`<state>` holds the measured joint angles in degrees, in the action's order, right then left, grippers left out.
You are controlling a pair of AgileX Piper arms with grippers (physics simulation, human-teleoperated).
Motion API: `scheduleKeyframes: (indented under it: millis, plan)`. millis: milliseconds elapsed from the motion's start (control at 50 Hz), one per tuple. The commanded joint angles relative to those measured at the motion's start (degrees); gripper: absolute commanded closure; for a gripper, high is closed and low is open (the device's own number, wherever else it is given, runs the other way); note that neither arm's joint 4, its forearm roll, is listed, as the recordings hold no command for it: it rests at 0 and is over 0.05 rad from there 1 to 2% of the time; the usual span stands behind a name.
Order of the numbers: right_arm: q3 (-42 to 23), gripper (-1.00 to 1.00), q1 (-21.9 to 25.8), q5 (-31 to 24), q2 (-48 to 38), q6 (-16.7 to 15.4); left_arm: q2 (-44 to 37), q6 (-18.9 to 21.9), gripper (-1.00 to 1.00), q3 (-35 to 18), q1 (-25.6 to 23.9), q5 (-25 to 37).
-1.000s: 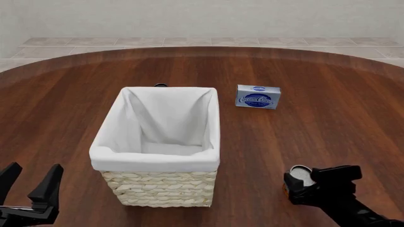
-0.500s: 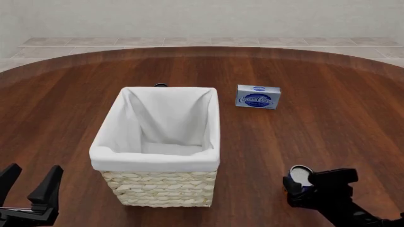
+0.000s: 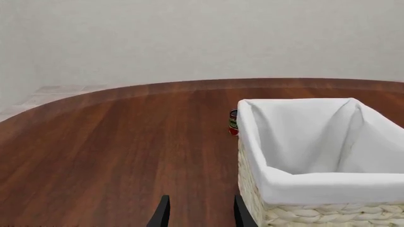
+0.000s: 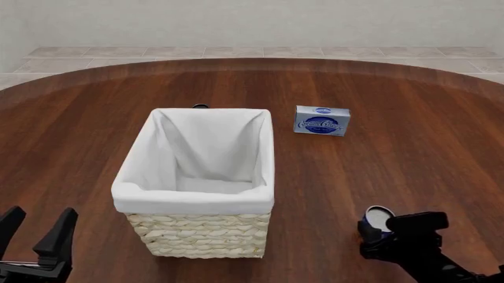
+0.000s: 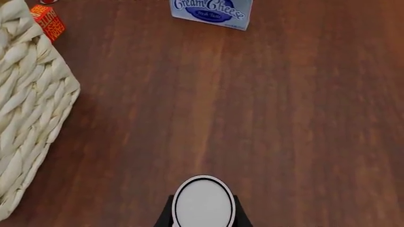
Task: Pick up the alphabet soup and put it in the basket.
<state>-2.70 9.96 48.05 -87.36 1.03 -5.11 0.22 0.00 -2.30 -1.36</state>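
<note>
At the front view's lower right, the right gripper [image 4: 376, 233] holds the small blue silver-topped soup can [image 4: 377, 219]; the big straw basket with white cloth [image 4: 195, 200] is empty, so lifting and dropping remain.

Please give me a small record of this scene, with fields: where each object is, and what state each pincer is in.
alphabet soup: upright on the table, right of the basket, between the right pincer's fingers
basket: middle of the table, white liner, nothing visible inside
cream cheese box: on the table, beyond the soup and right of the basket's far end
small can: behind the basket's far left corner, mostly hidden
right pincer: around the soup, can top between its fingers; contact unclear
left pincer: open, holding nothing, near the basket's left front
</note>
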Motion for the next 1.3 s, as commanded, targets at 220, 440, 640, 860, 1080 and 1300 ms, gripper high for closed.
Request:
scheduleKeyframes:
  millis: [220, 440, 640, 860, 1080, 1300]
  plan:
    - [-1.8, 1.0, -1.1, -9.6, 9.8, 0.5, 1.1, 0.1, -1.0, 0.0, 0.1, 0.9]
    - [-3.8, 1.0, -1.2, -15.1, 14.3, -1.0, 1.6, 0.0, -1.0, 0.0, 0.1, 1.5]
    - [-8.0, 1.0, -0.5, -24.7, 21.8, -3.1, 2.0, 0.0, -1.0, 0.0, 0.0, 2.0]
    - [-16.2, 1.0, -0.8, -37.4, 28.8, -3.8, 1.3, 0.0, -1.0, 0.0, 0.2, 1.4]
    - [-25.4, 1.0, 1.2, -45.1, 29.4, -2.8, 3.3, 0.0, -1.0, 0.0, 0.2, 3.3]
    - [-32.0, 1.0, 1.8, -49.9, 28.9, -1.2, 3.7, 0.1, -1.0, 0.0, 0.0, 3.3]
